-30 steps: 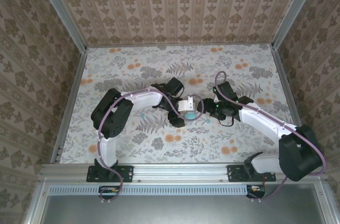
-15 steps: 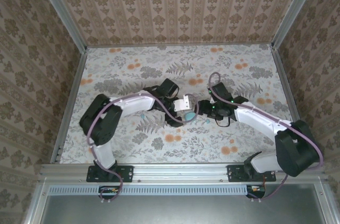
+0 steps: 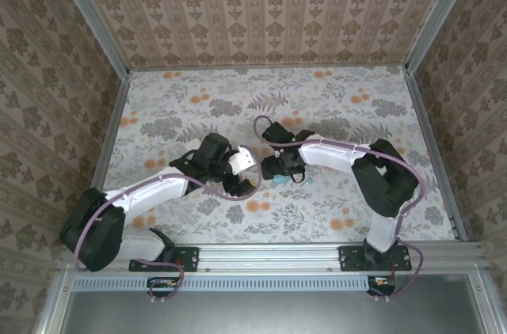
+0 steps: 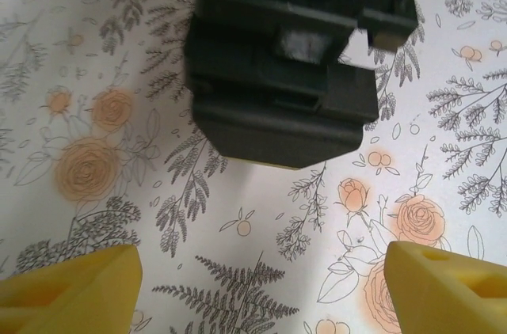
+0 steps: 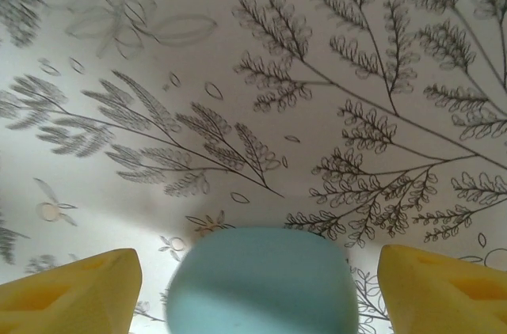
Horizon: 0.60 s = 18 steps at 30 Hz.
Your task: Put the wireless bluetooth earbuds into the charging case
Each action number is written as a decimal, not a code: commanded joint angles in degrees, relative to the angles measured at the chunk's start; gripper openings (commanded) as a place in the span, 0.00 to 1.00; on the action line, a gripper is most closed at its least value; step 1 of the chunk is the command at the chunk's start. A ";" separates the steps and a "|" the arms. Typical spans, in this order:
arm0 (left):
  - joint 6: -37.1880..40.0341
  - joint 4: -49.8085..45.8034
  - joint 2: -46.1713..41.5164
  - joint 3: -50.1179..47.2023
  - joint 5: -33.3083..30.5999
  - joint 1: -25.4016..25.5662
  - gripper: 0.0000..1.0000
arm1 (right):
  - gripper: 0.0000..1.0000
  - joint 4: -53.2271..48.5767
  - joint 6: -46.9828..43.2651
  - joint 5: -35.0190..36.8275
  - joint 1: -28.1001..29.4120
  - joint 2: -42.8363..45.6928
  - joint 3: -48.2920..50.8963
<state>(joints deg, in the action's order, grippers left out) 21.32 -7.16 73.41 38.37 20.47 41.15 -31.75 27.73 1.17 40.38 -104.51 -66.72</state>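
Right gripper (image 5: 260,259): yellow fingers spread to either side of the teal-blue charging case (image 5: 261,286), a gap on each side, not pinching it. The case sits on the floral table (image 5: 333,73). The frame's lower edge cuts it off, so lid and contents cannot be told. Left gripper (image 4: 263,255): fingers spread wide, nothing between them, facing the blurred dark housing of the right arm (image 4: 285,73). From above, a tiny teal earbud (image 3: 310,181) lies just right of the case, too small to detail.
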 commanded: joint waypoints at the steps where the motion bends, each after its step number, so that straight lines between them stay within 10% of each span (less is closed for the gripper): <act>1: -2.62 1.91 -3.27 -1.31 -1.55 -0.36 0.81 | 0.80 -4.93 -1.47 4.29 1.03 -1.04 -1.62; 18: -2.14 3.11 -3.87 -1.76 -0.78 -0.32 0.81 | 0.66 -4.39 -3.67 2.40 2.26 -4.59 -3.14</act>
<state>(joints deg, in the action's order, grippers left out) 19.66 -4.99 70.02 37.15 19.44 41.15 -36.51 25.30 4.71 42.33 -107.28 -68.23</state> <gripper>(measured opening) 0.812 0.676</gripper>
